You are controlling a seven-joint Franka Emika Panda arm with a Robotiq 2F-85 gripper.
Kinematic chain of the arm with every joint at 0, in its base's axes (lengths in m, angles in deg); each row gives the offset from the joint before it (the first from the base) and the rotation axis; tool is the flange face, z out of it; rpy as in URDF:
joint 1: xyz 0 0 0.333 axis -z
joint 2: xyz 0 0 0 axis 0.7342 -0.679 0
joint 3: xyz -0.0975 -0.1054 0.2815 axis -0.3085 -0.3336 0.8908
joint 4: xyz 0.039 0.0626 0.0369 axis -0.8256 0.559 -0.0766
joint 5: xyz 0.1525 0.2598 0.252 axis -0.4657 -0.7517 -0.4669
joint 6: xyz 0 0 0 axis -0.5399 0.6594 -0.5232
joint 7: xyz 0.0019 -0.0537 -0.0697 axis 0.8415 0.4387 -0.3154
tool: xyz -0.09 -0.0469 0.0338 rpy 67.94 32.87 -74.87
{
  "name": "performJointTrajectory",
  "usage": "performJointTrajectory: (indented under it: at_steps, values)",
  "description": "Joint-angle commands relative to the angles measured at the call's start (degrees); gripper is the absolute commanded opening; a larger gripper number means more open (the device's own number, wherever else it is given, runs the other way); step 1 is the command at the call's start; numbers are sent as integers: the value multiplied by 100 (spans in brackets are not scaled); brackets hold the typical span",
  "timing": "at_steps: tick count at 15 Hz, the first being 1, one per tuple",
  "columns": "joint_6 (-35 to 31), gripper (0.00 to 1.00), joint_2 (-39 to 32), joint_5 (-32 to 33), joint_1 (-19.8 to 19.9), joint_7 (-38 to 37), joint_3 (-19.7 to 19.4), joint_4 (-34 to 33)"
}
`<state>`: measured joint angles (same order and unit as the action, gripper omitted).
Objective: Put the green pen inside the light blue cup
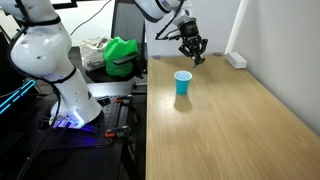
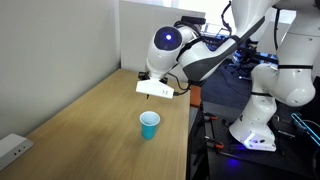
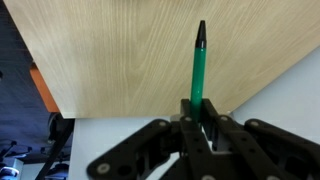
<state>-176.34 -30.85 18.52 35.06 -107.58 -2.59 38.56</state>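
The green pen [image 3: 198, 70] with a black tip stands out from my gripper [image 3: 198, 112], which is shut on its lower end in the wrist view. In an exterior view my gripper [image 1: 193, 48] hangs above the far part of the wooden table [image 1: 230, 130], behind and slightly right of the light blue cup [image 1: 182, 83]. The cup stands upright and empty on the table. In an exterior view the cup [image 2: 150, 125] sits in front of the arm, and the gripper [image 2: 155, 88] is above and behind it. The cup is out of the wrist view.
A white power strip [image 1: 236, 60] lies at the table's far edge by the wall, also seen in an exterior view [image 2: 12, 150]. A green plastic bag lies beside the table. The white base of my arm stands beside the table.
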Motion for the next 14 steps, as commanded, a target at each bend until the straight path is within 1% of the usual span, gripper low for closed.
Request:
performJointTrajectory:
  at_steps: [1, 8, 14]
  values:
    - [499, 4, 38, 226, -91, -337, 199, -14]
    - [1228, 4, -123, 675, -288, -716, 533, -170]
    - [1548, 4, -344, 990, -441, -631, 699, -300]
